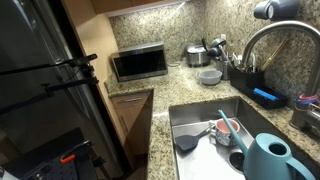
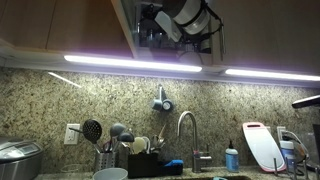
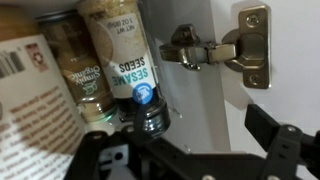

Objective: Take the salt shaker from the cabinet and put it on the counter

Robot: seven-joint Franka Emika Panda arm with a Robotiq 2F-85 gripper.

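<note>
Wrist view: gripper (image 3: 172,132) spread wide inside cabinet (image 2: 80,25), clamping nothing. Cap of sesame seeds jar (image 3: 128,60) between fingers, label reading upside down. Second spice jar (image 3: 72,65) just beside it, printed box (image 3: 30,110) at picture edge, door hinge (image 3: 215,48) opposite. Cannot tell salt shaker apart among jars. Granite counter (image 1: 185,88) well below raised arm (image 2: 185,18)

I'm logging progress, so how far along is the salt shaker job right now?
Done: the gripper is inside the cabinet, beside the hinge. In hand: nothing; its jaws stand open near a sesame seeds jar. Left: grasping the shaker, which I cannot identify, and setting it on the counter.
</note>
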